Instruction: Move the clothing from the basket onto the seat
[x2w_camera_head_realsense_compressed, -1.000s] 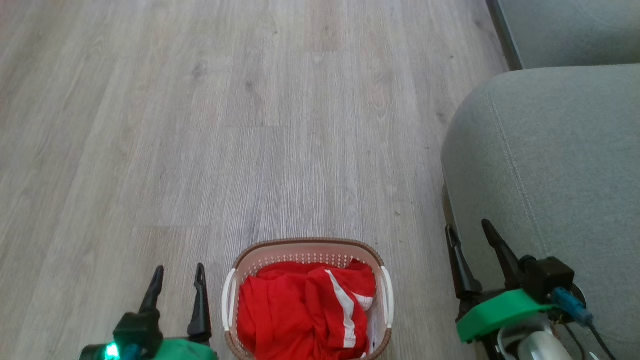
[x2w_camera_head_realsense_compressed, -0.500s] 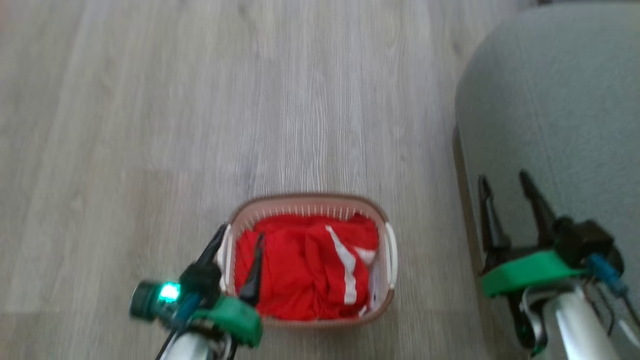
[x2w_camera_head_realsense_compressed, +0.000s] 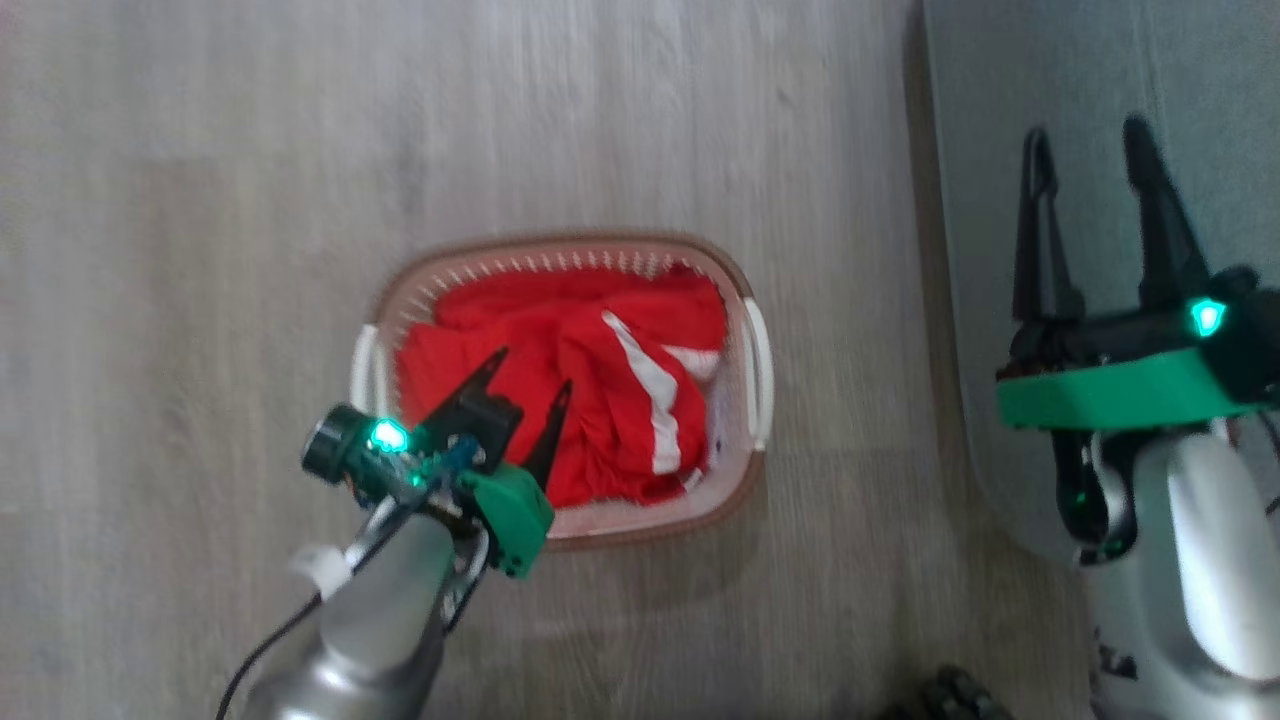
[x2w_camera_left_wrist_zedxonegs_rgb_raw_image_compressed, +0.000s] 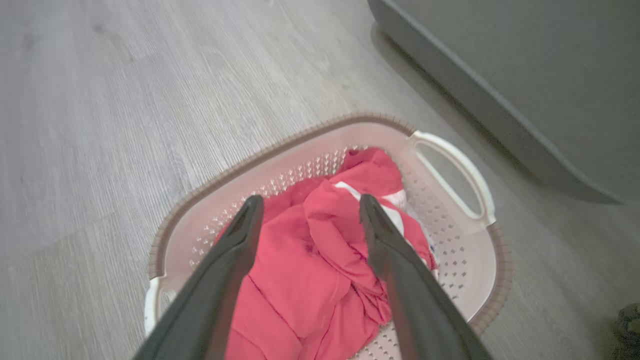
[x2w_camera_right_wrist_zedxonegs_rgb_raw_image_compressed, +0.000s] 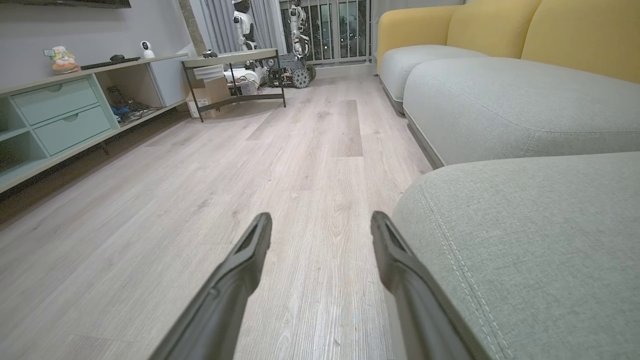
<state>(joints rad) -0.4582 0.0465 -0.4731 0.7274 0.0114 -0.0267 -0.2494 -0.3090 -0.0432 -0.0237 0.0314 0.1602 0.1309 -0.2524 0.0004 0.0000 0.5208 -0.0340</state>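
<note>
Red cloth clothing (x2w_camera_head_realsense_compressed: 610, 420) in a smooth, perforated cream plastic basket (x2w_camera_left_wrist_zedxonegs_rgb_raw_image_compressed: 450, 245) with a woven-look brown rim, on a matt wood-grain floor (x2w_camera_head_realsense_compressed: 200, 200); at three o'clock, the seat (x2w_camera_right_wrist_zedxonegs_rgb_raw_image_compressed: 525, 250), of matt, stitched fabric.

Open floor (x2w_camera_head_realsense_compressed: 200, 200) is lying all round the basket (x2w_camera_head_realsense_compressed: 560, 248), giving a hand free passage at its far, left and near sides. The basket's mouth is gaping upward, and the left hand (x2w_camera_head_realsense_compressed: 533, 368), jaws spread, is hanging above the clothing (x2w_camera_head_realsense_compressed: 600, 400) at the near left corner with a clear drop. On the right, a narrow strip of floor is separating the basket's handle (x2w_camera_head_realsense_compressed: 762, 370) from the seat (x2w_camera_head_realsense_compressed: 1100, 70), whose upright side is blocking low passage. The right hand (x2w_camera_head_realsense_compressed: 1085, 130), also spread, is hovering at that seat's left edge.
</note>
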